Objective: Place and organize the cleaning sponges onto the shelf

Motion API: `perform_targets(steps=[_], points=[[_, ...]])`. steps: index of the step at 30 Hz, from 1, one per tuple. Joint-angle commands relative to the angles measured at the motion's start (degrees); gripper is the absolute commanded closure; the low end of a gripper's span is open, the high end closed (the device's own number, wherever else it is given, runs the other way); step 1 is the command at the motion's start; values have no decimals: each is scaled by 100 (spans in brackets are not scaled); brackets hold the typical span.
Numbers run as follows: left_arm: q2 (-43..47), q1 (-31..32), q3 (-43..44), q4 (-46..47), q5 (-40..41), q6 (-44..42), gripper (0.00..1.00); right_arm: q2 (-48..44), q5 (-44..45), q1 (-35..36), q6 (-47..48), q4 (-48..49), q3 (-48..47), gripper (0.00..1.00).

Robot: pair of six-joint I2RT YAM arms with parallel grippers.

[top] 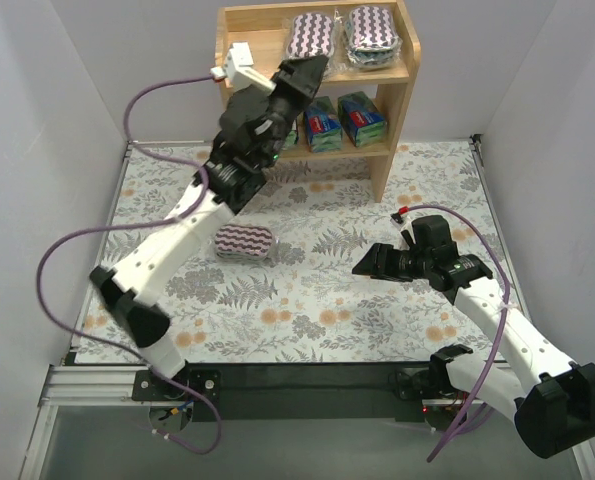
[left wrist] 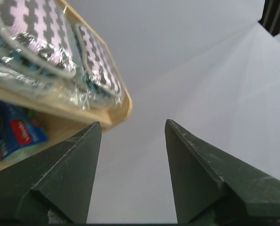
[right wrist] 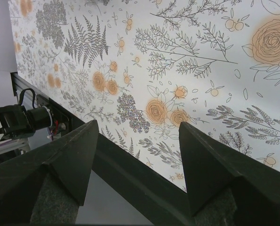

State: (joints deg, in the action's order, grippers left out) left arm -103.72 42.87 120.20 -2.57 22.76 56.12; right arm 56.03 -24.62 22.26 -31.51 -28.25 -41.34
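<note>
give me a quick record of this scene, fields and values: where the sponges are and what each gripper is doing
shelf top tier: left striped pad and right striped pad, side by side
shelf lower tier: printed packs, two in plain view, a third partly hidden behind the left arm
table: loose striped pad, not yet shelved
left gripper: open, empty, up at the front of the top tier
right gripper: open, empty, over bare table
</note>
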Motion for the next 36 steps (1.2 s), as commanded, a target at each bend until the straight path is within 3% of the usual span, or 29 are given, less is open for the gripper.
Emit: perform_targets(steps=[1, 2, 6, 9, 12, 13, 15, 16, 18, 19, 20, 23, 26, 32, 36], points=[[1896, 11, -1495, 72, -676, -1066, 50, -66, -130, 24, 74, 179, 47, 36], [2648, 2, -2465, 81, -694, -1242, 48, -57, -131, 33, 83, 188, 47, 36], [4249, -24, -4254, -602, -387, -1367, 36, 74, -227, 41, 171, 188, -40, 35], [5052, -68, -4951, -1718, -264, -1367, 28, 127, -253, 59, 233, 180, -76, 35], [5204, -121, -5155, -2930, -185, -1402, 20, 136, -262, 59, 259, 127, -93, 35], [5152, -165, -5182, -3525, -202, -1384, 18, 145, -271, 59, 268, 92, -102, 35], [5064, -454, -5322, -3864, -482, -1480, 16, 189, -280, 59, 312, 48, -93, 35], [4977, -655, -5532, -4013, -1049, -1611, 16, 198, -271, 59, 329, 39, -85, 35], [4941, -1568, -5796, -3980, -1815, -1796, 16, 224, -271, 59, 356, -14, -111, 34], [4906, -1885, -6102, -3832, -2681, -2006, 16, 233, -271, 59, 373, -23, -120, 34], [4810, -2462, -6227, -3787, -2959, -2104, 16, 242, -271, 50, 373, -49, -128, 34], [4493, -3378, -6482, -3655, -3750, -2595, 18, 224, -263, 50, 373, -67, -146, 34], [3914, -3566, -6448, -3400, -3648, -3008, 18, 207, -254, 59, 382, -84, -129, 34], [2385, -4487, -6361, -2714, -4613, -3466, 24, 128, -280, 59, 382, -102, -76, 34], [1690, -4577, -6062, -2565, -4719, -4028, 27, 75, -245, 59, 347, -119, -32, 33]])
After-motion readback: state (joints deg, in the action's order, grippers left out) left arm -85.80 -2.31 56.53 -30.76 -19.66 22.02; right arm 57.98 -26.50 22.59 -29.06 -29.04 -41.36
